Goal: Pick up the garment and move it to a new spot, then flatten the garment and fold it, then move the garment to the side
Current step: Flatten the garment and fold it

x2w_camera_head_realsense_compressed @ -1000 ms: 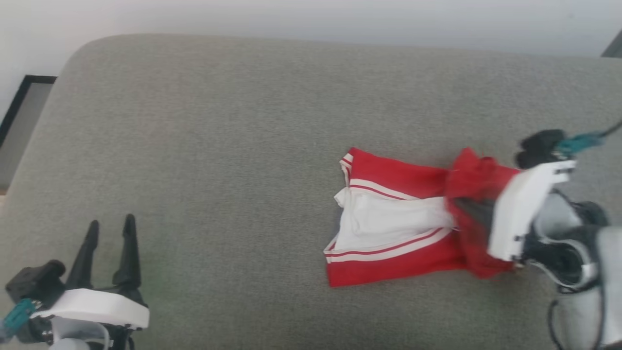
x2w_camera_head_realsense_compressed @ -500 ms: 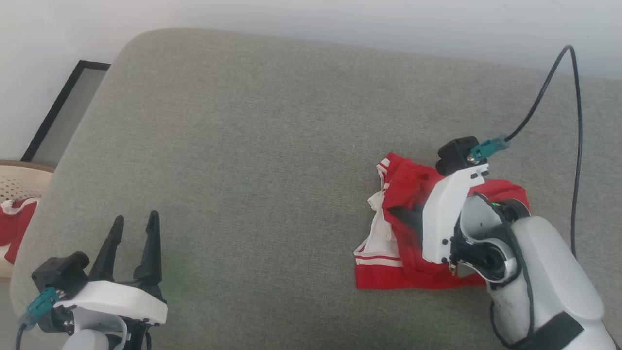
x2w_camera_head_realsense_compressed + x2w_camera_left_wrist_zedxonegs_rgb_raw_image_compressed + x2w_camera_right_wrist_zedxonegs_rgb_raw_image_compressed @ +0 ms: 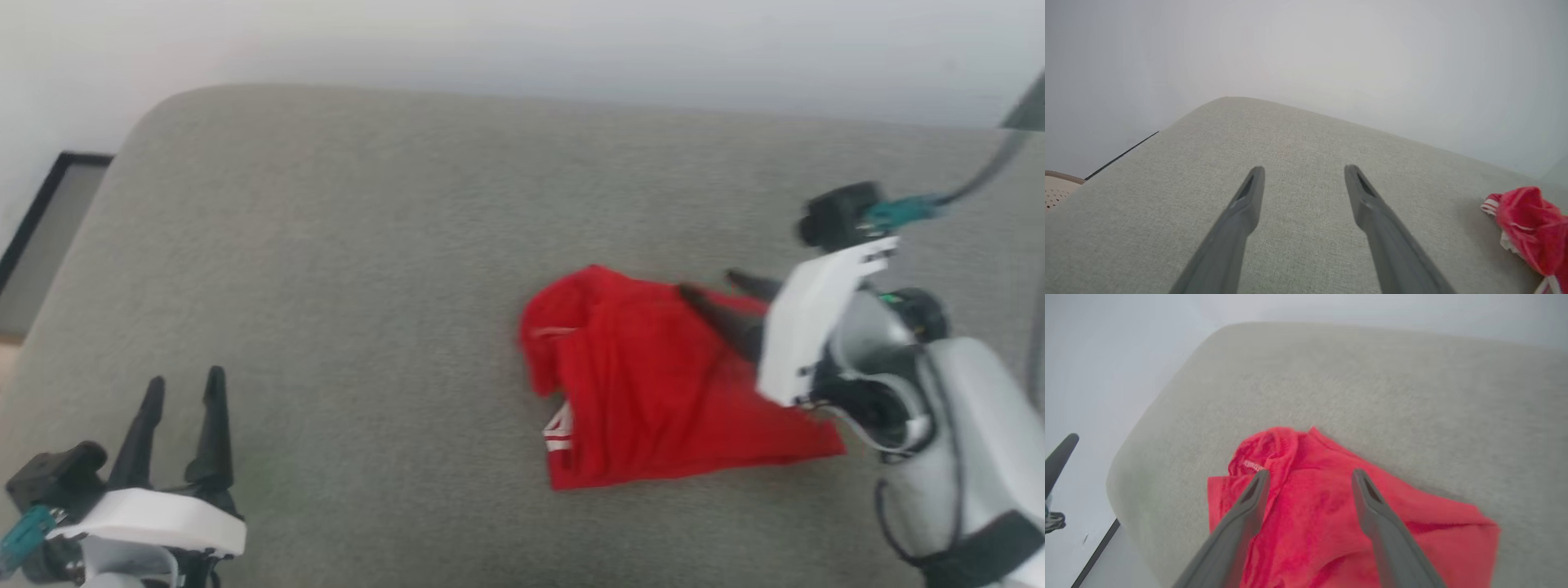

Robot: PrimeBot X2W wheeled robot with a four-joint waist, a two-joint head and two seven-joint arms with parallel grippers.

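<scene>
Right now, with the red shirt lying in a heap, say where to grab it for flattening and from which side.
Probably the pointed corner of the garment on the robot's right: it lies thin and free on the cushion, whereas the left end is bunched. Bring the open right gripper down from the right, fingers straddling that edge.

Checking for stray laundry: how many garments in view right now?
1. The red garment lies right of centre on the grey cushion, under the open right gripper. The basket at the left wrist view's edge is mostly cut off, so more may hide there.
</scene>
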